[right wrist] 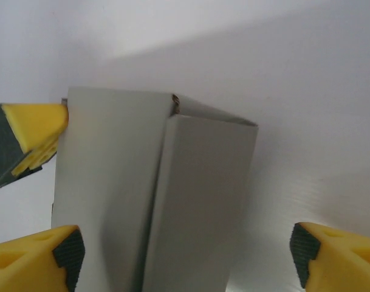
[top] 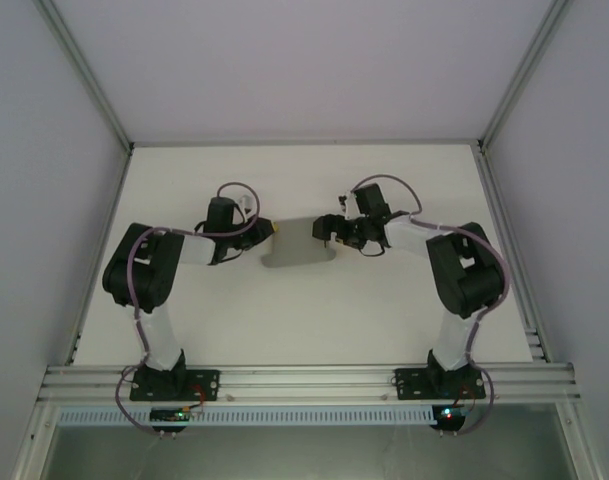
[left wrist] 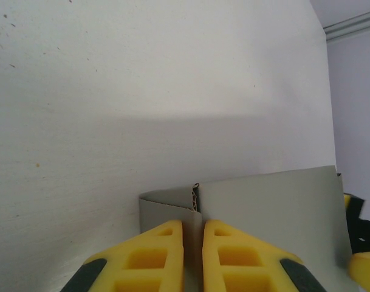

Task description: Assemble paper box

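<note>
The surface (top: 304,330) is carrying the paper box (top: 296,245) midway between both arms, with its long axis running left-right. The left pincer (left wrist: 192,224) is nearly closed at the box's left edge. The right pincer (right wrist: 185,243) is gaping wide, straddling the right end, with the box lying straight ahead.

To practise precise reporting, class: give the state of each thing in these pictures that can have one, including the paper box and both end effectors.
paper box: folded along creases, lying on the table.
left end effector: nearly shut at the paper box's edge.
right end effector: open, one finger on either side of the paper box.
</note>
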{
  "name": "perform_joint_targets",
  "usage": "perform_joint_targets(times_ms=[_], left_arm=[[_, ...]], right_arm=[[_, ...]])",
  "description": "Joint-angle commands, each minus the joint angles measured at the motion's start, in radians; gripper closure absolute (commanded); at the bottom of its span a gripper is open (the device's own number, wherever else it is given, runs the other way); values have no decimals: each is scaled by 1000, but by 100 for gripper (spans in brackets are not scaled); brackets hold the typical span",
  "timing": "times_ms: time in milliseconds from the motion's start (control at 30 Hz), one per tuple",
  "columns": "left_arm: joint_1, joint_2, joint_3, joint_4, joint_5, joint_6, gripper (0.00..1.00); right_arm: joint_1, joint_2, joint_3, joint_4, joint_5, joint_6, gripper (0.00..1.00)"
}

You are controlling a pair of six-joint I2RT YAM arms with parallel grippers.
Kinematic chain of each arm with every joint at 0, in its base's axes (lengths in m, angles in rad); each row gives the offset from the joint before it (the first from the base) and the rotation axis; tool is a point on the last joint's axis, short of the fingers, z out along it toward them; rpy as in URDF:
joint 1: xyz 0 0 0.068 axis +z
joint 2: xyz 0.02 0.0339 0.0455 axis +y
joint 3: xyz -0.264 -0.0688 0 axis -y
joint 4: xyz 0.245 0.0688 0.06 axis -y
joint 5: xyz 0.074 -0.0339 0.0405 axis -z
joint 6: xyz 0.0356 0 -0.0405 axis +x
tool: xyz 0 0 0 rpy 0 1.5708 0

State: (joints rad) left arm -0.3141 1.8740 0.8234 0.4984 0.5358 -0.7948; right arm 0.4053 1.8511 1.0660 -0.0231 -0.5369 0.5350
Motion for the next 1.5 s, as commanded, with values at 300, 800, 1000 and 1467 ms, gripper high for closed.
perform_joint_targets(times_ms=[300,800,1000,1467], left_arm=[[15,84,-47,-49,-11,25,87],[-101,-388,61,-175,-175,465,0],[-405,-553,-22,-147,-532,1046,1],[-586,-390,70,-221,-634,1449,0]], right_arm=[[-2,23,-13,361,-337,268,51],[-57,-269,34,-267,-54,46,63],[-164,-347,150,-555,61,60,64],[-283,-354,178,-558,-279,301,62]])
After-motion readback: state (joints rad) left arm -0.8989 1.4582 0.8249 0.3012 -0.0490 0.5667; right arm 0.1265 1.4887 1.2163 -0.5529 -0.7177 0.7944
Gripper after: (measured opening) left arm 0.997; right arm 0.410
